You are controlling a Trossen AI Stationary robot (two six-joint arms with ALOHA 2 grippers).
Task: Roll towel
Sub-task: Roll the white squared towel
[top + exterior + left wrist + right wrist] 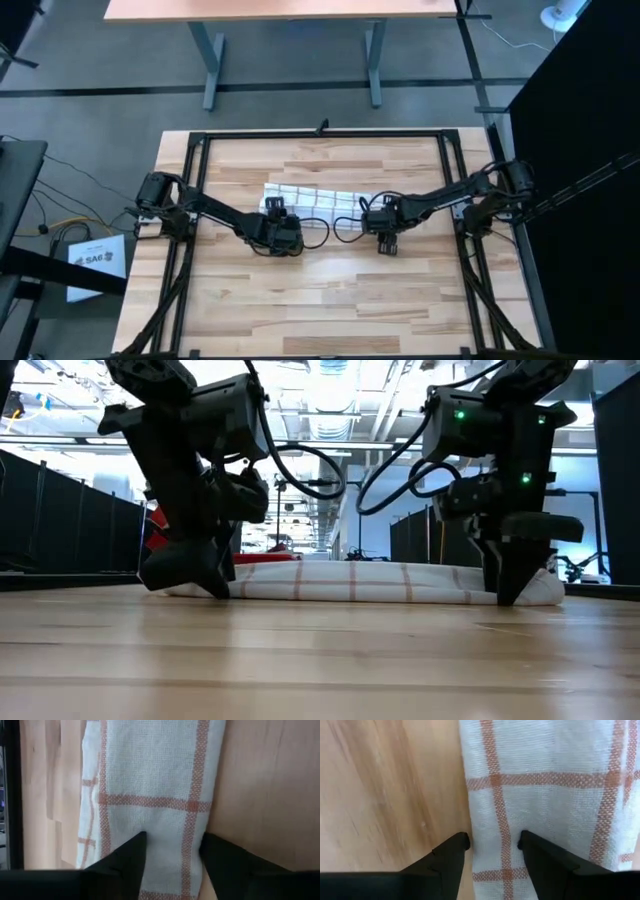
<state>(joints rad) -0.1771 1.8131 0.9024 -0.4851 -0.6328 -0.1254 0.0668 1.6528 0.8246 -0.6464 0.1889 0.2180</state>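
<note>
The towel [312, 203], white with orange-red grid lines, lies folded in a long band across the middle of the wooden worktop [320, 300]. The left gripper [172, 847] and right gripper [494, 842] stand at opposite ends, jaws released, straddling its near edge.

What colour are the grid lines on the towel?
Orange-red lines on white cloth; the towel shows this best in the left wrist view.
</note>
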